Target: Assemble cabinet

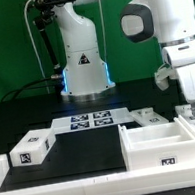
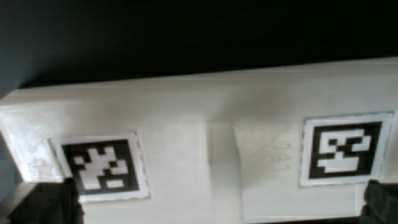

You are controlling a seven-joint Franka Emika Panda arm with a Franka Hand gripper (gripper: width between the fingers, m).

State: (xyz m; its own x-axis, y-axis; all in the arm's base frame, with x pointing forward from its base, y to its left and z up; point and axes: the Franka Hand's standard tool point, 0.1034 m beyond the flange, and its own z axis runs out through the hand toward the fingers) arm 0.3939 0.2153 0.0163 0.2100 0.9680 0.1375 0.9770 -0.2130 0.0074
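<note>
The wrist view is blurred and close. A white face (image 2: 214,110) with two tags and a shallow groove between them covers its lower part, its far edge in view, and we cannot tell whether it is a wall of the cabinet or a loose part. Of the gripper (image 2: 214,206) we see only two dark fingertips (image 2: 43,206) at the bottom corners of that view. The jaws are spread wide with the white face between and beyond them, and we cannot make out whether the pads touch it.

In the exterior view the gripper (image 1: 191,104) hangs low, and its tips are hard to separate from the white parts behind them. The cabinet (image 1: 145,161) lies open side up on the black table (image 1: 84,153), at the exterior view's right, one tag on its near wall. The jaws are just beyond its far corner on that side. A tagged block (image 1: 32,148) lies well apart at the exterior view's left. The marker board (image 1: 89,119) and a small white part (image 1: 144,116) lie behind.
</note>
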